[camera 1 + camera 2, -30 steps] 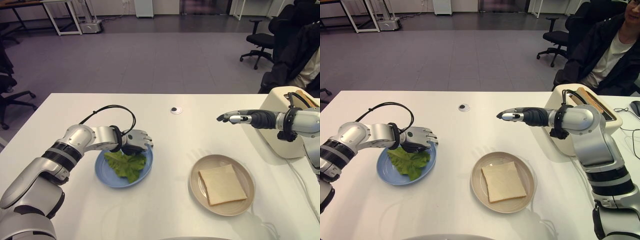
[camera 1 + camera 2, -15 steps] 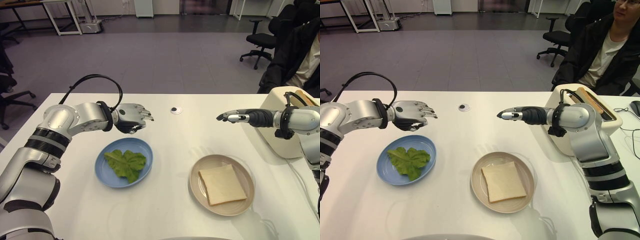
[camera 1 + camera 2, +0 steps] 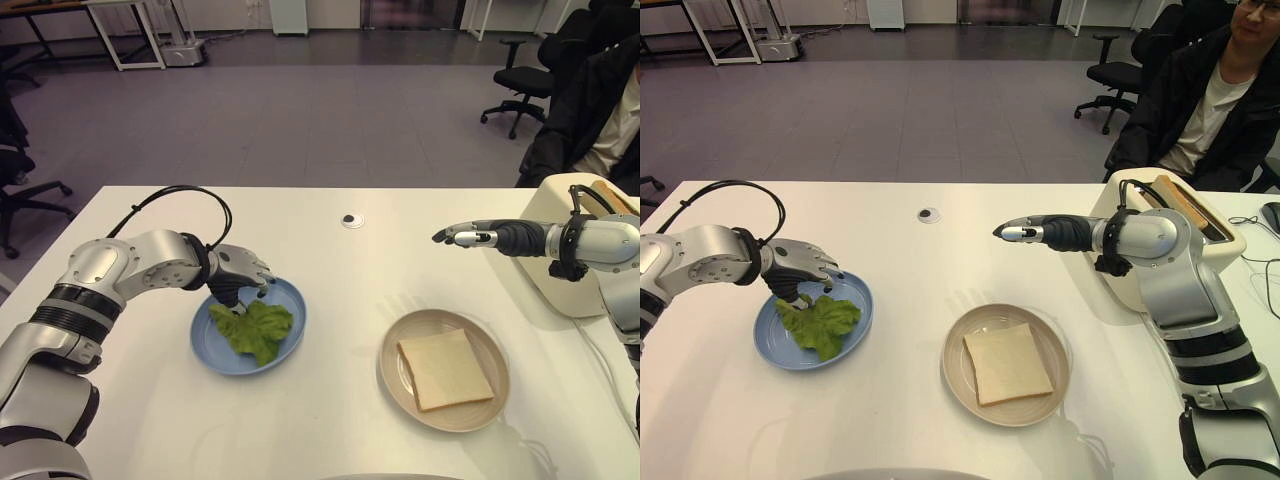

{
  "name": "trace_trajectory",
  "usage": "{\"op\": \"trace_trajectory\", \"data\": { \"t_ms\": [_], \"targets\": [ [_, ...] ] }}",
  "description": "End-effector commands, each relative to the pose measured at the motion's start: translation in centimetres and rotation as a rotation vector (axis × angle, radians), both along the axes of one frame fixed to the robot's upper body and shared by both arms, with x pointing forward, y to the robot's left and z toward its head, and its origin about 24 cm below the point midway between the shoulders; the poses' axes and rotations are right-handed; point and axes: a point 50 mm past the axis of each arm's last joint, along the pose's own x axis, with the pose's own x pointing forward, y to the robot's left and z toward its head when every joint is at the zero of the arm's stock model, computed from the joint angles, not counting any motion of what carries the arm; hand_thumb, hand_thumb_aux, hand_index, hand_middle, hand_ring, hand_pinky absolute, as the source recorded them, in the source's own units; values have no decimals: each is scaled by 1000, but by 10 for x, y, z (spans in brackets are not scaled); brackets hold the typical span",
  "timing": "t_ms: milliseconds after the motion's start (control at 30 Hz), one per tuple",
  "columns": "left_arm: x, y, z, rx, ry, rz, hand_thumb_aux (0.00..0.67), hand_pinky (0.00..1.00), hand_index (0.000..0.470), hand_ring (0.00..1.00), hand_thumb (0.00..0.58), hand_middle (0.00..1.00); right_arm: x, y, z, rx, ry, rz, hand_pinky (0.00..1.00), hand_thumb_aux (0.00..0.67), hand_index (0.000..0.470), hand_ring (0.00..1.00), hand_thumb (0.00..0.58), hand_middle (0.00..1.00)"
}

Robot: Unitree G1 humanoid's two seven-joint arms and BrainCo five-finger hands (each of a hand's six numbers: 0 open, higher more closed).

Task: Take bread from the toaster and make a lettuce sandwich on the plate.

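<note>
Bread [image 3: 445, 369] lies flat on the beige plate [image 3: 392, 348] at 5 o'clock on the table [image 3: 340, 262]. A second slice [image 3: 1175, 198] stands in the toaster [image 3: 545, 207] at 3. The lettuce [image 3: 257, 328] lies in the blue plate [image 3: 291, 301] at 8, its 10 o'clock end just under the left hand's [image 3: 238, 275] open fingers. The right hand [image 3: 490, 237] hovers beside the toaster with its fingers straight and together, pointing to 9.

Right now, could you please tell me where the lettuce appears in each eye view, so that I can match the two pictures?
Left eye view: lettuce left of centre, on the blue plate, just under the left hand.
Right eye view: lettuce nearer the left edge, same plate.
Shared landmark: the bread slice, right of the lettuce in both.
</note>
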Motion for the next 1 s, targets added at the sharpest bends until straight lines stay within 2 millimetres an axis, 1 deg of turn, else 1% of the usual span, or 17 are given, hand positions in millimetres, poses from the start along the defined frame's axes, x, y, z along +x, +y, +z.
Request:
{"op": "trace_trajectory", "data": {
  "t_ms": [33,100,133,167,267,333,433,500,600,633,667,700,733,867,933,967,1000],
  "targets": [
    [-9,1,-1,-2,10,2,116,0,81,0,183,0,1,2,-1,-15,8,14,0,0,0,0,0,0],
    [-12,-2,0,2,2,-12,113,0,79,0,179,0,2,2,-1,-17,10,17,0,0,0,0,0,0],
    [-13,-3,0,6,-2,-22,129,0,90,0,201,0,2,3,0,-17,10,20,0,0,0,0,0,0],
    [-15,-4,0,16,-9,-35,200,0,140,0,294,0,2,3,0,-17,10,23,0,0,0,0,0,0],
    [-19,-13,-3,35,-28,-101,223,0,157,0,322,0,3,5,1,-20,11,36,0,0,0,0,0,0],
    [-23,-22,-11,43,-43,-171,129,0,90,0,201,0,2,6,2,-21,11,44,0,0,0,0,0,0],
    [-34,-34,-24,9,-34,-242,118,0,83,0,187,0,1,9,4,-22,9,60,0,0,0,0,0,0],
    [-40,-37,-30,1,-24,-249,74,0,52,0,120,0,1,11,4,-21,10,68,0,0,0,0,0,0],
    [-45,-38,-38,-4,-18,-243,45,0,31,0,75,0,1,12,5,-22,7,76,0,0,0,0,0,0],
    [-47,-37,-41,-4,-16,-239,55,0,39,0,92,0,1,14,6,-21,4,81,0,0,0,0,0,0],
    [-49,-37,-45,-4,-15,-236,110,0,77,0,175,0,1,15,7,-20,1,88,0,0,0,0,0,0],
    [-50,-37,-47,-4,-24,-231,410,0,288,0,493,0,2,17,8,-20,-1,98,0,0,0,0,0,0],
    [-52,-38,-49,-12,-26,-224,670,0,470,0,580,0,2,19,8,-21,-1,110,0,0,0,0,0,0],
    [-52,-38,-49,-42,-63,-206,662,0,464,0,580,0,1,21,5,-30,11,133,0,0,0,0,0,0],
    [-50,-40,-44,-65,-87,-209,594,0,417,0,572,0,2,20,4,-31,11,131,0,0,0,0,0,0],
    [-50,-41,-41,-84,-104,-206,652,0,457,0,580,0,4,21,3,-32,11,134,0,0,0,0,0,0],
    [-49,-43,-36,-103,-121,-205,649,0,455,0,579,0,5,21,3,-33,12,136,0,0,0,0,0,0]
  ]
}}
